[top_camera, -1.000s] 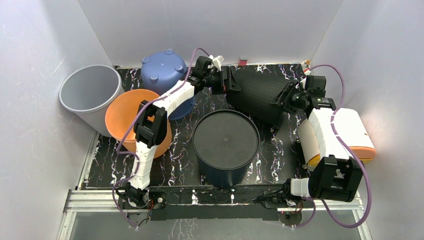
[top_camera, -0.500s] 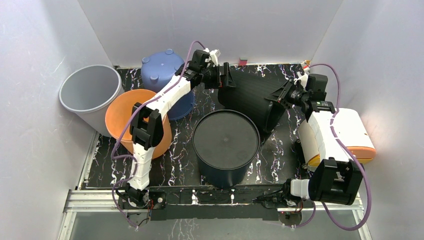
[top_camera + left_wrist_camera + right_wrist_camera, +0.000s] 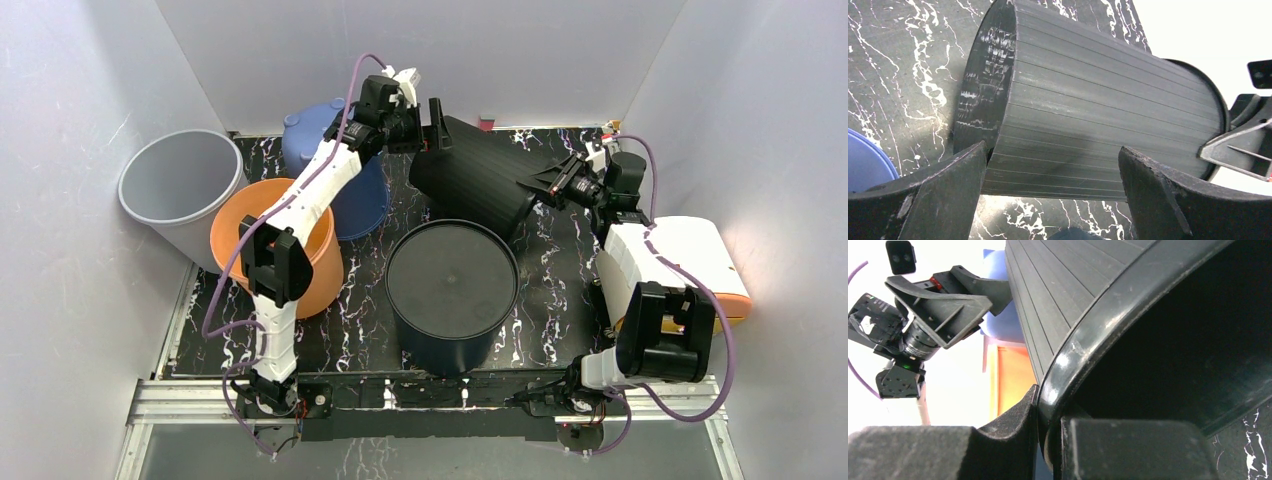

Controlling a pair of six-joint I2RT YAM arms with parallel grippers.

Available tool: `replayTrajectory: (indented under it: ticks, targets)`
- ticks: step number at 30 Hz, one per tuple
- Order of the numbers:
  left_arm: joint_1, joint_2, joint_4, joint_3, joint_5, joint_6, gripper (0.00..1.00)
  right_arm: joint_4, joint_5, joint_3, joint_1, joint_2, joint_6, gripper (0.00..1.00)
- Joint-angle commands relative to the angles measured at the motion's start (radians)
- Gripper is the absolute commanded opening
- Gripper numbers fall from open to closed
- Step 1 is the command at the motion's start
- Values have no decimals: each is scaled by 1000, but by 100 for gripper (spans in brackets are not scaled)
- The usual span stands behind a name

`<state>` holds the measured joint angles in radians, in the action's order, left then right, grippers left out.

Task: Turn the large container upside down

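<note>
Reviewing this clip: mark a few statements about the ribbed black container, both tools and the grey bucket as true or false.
1. The right tool pinches the rim of the ribbed black container. True.
2. The left tool is shut. False: it is wide open, straddling the container near its closed end.
3. The ribbed black container stands upright. False: it lies tilted on its side, mouth toward the right tool.
4. The grey bucket stands mouth up. True.
</note>
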<state>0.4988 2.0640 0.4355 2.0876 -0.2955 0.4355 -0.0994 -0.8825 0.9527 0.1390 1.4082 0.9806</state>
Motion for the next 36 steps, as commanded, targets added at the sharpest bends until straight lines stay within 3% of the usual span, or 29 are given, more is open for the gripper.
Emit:
replayTrajectory:
  ticks: [1,5,14,36]
  targets:
    - [51,-132,-17,39,-164,46,98,-265,-29,-42,-16,26,100,0]
    - [42,-150,-55,2,-190,75,98,-169,-24,-46,-17,52,40,0]
    - [37,-152,-95,-7,-247,111,98,-199,-35,-123,-17,87,24,0]
    - [35,-145,-171,53,-321,176,98,-246,-25,-218,-17,142,13,12]
